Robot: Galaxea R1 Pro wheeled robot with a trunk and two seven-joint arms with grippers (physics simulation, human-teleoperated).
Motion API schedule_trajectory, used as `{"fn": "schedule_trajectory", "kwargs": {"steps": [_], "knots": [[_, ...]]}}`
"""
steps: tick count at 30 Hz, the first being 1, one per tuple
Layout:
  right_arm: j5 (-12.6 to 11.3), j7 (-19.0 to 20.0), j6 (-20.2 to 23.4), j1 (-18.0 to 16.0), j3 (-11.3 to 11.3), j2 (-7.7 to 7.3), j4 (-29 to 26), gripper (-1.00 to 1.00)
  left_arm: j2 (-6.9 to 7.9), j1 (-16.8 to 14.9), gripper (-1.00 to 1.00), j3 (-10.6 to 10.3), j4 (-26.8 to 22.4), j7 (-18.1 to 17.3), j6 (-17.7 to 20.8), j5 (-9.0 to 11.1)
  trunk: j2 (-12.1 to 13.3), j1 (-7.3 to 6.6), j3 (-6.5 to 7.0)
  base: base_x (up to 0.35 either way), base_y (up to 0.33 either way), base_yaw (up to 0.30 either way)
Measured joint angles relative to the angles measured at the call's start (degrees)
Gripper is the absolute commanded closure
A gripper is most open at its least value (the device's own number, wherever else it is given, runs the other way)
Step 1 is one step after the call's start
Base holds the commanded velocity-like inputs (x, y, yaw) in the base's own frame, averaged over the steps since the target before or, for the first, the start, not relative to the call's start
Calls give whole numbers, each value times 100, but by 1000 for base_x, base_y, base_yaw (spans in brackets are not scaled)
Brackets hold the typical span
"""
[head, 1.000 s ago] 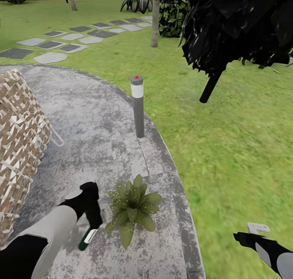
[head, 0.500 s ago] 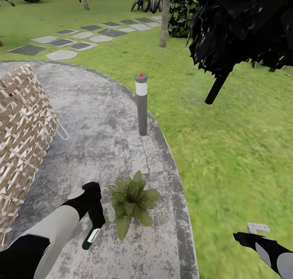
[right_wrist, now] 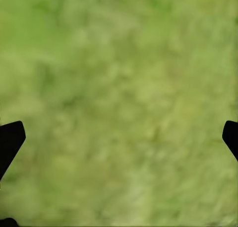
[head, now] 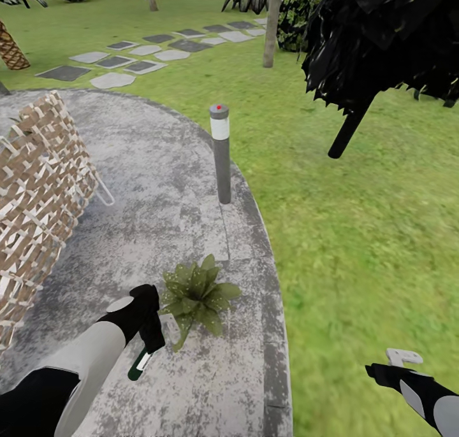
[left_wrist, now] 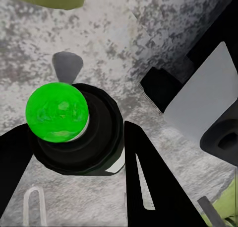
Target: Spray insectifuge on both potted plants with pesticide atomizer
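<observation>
At the far left of the head view, a woven wicker chair (head: 35, 188) stands on the round grey patio (head: 153, 188), its thin metal leg touching the paving. Near the bottom left, the left arm reaches down over the patio, and the left gripper (head: 148, 348) is clamped on the spray bottle (head: 138, 365), a small dark green bottle with a white label that hangs tilted just above the stone. In the left wrist view the bottle (left_wrist: 74, 130) sits between the two black fingers (left_wrist: 148, 187), its bright green end facing the camera, with mottled paving beyond it.

Just right of the bottle, a potted plant (head: 194, 295) spreads its broad pointed leaves on the patio, close to the patio's right edge; the pot itself is hidden under the leaves. Farther back, a grey bollard lamp (head: 220, 153) with a white band and a red top stands upright at the rim of the paving.

To the right lies the lawn (head: 357, 233), crossed at the far left by flat stepping stones (head: 146, 51). A dark-leaved tree (head: 382, 35) leans over the grass at the upper right.

At the bottom right, the right gripper (head: 403, 359) hangs over the lawn. In the right wrist view its black fingertips (right_wrist: 10, 140) stand wide apart at the frame's edges, with nothing but blurred grass between them.
</observation>
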Motion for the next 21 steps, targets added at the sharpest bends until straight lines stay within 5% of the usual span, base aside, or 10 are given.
{"fn": "schedule_trajectory", "kwargs": {"steps": [17,21], "knots": [[0,-3,3,0,0,7,0,-100,219,-1,100,75,-287,42,41,-13,0,-3,-27,0,-6,58],[0,-3,4,0,0,9,0,-100,221,0,100,346,-414,42,46,-16,0,-3,-27,0,0,0]]}}
